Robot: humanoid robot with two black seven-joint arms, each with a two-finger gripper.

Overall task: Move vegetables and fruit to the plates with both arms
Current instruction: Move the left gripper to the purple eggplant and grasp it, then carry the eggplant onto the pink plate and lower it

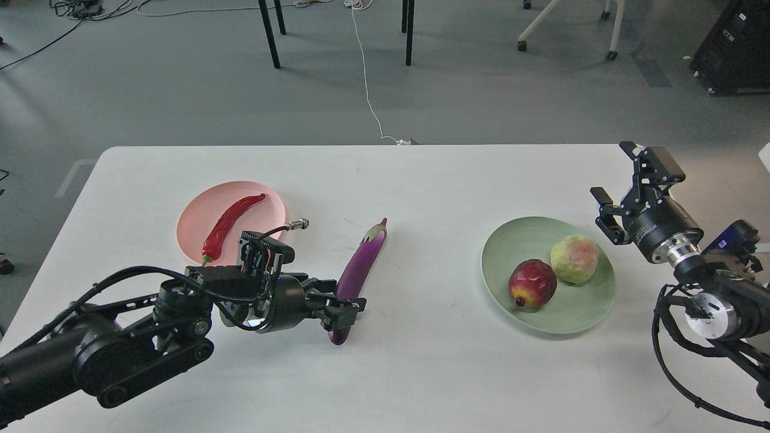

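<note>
Presently, the broad white matte surface (421, 373) fills the lower two thirds of the frame, with grey floor, dark chair legs and a white cable beyond its far edge.

The left black robot arm (102, 343) enters from the lower left corner and reaches toward lower centre. The right black robot arm (716, 288) enters from the lower right and rises along the right edge.

The larger pale green round matte plate (577, 319) lies right of centre. The smaller pale pink round matte plate (264, 207) lies left of centre.

The long glossy purple eggplant (361, 264) lies directly on the surface at centre, between the two plates and on neither, its purplish-green cap toward the top of the frame.

The long curved glossy red chili pepper (231, 222) lies diagonally across the pink plate, its green stem at the plate's near edge.

The left gripper (343, 310) has its fingers set on either side of the eggplant's near end; firm contact cannot be told.

The right gripper (619, 180) hangs above the surface just right of the green plate, fingers spread apart and holding nothing.

The pale yellow-green round fruit with a pink blush (574, 258) and the dark red round fruit with a yellowish tip (532, 282) sit touching on the green plate.
</note>
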